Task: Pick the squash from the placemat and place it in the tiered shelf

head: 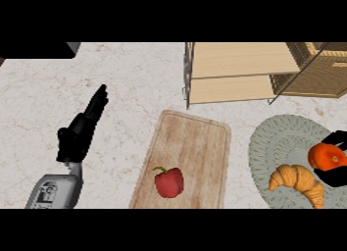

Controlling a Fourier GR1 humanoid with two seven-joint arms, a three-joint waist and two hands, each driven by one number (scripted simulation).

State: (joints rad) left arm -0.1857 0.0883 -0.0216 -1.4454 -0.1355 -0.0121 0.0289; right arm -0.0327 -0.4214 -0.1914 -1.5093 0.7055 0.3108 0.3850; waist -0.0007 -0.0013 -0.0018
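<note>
Right hand [340,159] at view's right edge, fingers and thumb curled round orange squash [327,156]. Squash sits over grey round placemat [274,142]; lifted or resting, cannot tell. Croissant [299,182] on same placemat, just beside squash. Left hand [81,130] at left over counter [126,83], fingers straight, holding nothing. Red bell pepper [169,182] on wooden cutting board [191,142]. Tiered shelf [231,73] at top, wicker basket [325,73] beside it.

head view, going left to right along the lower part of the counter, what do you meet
left hand → red bell pepper on the cutting board → croissant on the placemat → orange squash, with the right hand fingers curled round it
</note>
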